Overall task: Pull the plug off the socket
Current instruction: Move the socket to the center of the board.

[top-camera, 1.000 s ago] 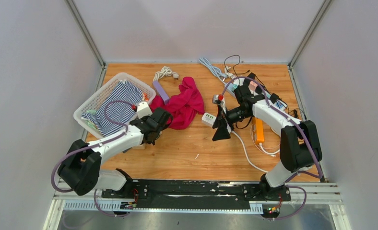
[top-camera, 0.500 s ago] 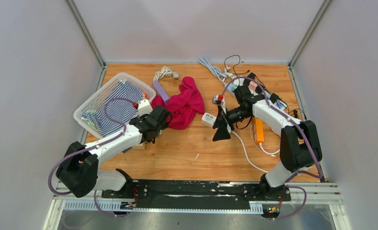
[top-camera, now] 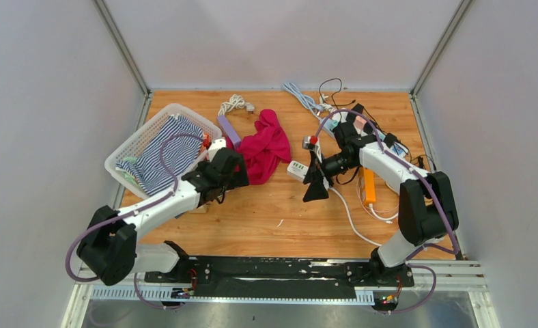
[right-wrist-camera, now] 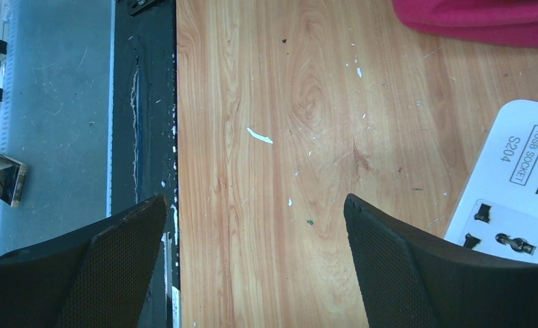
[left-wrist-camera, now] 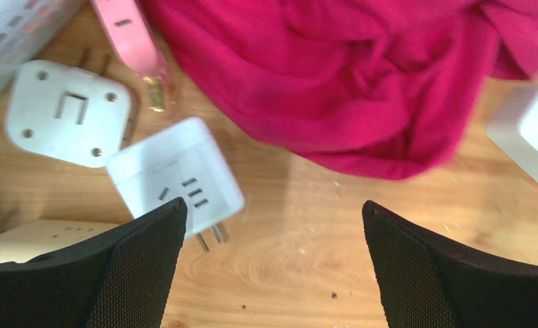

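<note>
Two white adapters (left-wrist-camera: pixel 176 176), prongs bare, lie on the table (left-wrist-camera: pixel 300 273) under the left gripper (left-wrist-camera: pixel 273 205) — jaws spread wide, empty. A red cloth (left-wrist-camera: pixel 362 75) lies just beyond. The right gripper (right-wrist-camera: pixel 254 199) — equally wide, holding nothing — hovers beside a white socket strip (right-wrist-camera: pixel 519 191).

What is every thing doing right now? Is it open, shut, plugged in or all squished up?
left gripper: open, holding nothing.
right gripper: open, holding nothing.
white adapters: lying on their sides, prongs bare, slots in view empty.
power strip: lying flat, sockets in view empty.
red cloth: crumpled in a heap.
basket: upright, holding a striped cloth.
</note>
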Available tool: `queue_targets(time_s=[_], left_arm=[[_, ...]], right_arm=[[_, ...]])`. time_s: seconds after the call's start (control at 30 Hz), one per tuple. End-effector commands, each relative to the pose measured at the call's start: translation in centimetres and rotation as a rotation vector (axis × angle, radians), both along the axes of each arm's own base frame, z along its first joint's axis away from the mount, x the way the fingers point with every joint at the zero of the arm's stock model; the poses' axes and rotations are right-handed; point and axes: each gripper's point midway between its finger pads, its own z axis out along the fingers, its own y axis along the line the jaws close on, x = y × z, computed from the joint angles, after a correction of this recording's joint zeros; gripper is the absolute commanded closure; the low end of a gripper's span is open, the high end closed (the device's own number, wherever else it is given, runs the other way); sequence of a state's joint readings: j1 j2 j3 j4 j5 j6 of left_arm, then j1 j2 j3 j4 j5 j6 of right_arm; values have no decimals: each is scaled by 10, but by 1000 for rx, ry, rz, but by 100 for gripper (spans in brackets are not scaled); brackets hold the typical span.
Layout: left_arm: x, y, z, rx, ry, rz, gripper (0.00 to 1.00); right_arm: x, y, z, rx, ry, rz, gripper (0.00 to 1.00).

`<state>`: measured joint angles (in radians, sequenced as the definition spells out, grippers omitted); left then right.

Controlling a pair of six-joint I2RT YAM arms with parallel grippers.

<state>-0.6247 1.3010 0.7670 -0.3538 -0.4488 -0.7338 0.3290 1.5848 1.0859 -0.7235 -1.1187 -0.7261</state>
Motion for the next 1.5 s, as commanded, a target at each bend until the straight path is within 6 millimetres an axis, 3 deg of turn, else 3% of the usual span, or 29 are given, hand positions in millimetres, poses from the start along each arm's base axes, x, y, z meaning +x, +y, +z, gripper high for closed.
queue_targets(time_s=[0.0,0.13,0.27,0.4,0.57,0.73,0.87,0.97,1.13,1.27,1.47], left_arm=[[-1,-31,28,-153,-154,-216,0],[-7,-57,67,-258,-322,-413,0],[-3,-76,96,-273,-388,-528,0],[3,-108,129,-348,-449,-656,0],[9,-142,185,-418,-579,-815,0],[16,-149,234,-347,-731,-876,0],[26,-146,254,-327,-831,-836,0],[39,-158,264,-360,-862,-832,0],[84,-168,265,-393,-824,-725,0],[86,-164,283,-386,-868,-737,0],[85,-132,229,-200,-824,-668,0]], right_arm=[[5,-2,10,-3,-45,0,0],[6,-3,11,-7,-53,-2,0],[8,-8,14,-26,-87,-11,0],[12,-15,21,-55,-161,-25,0],[22,-28,19,-130,-234,-55,0],[44,-42,15,-245,-285,-120,0],[75,-48,8,-323,-328,-207,0],[97,-49,-1,-372,-354,-238,0],[113,-47,-26,-482,-379,-199,0],[116,-47,-42,-522,-359,-226,0],[103,-45,-58,-569,-376,-175,0]])
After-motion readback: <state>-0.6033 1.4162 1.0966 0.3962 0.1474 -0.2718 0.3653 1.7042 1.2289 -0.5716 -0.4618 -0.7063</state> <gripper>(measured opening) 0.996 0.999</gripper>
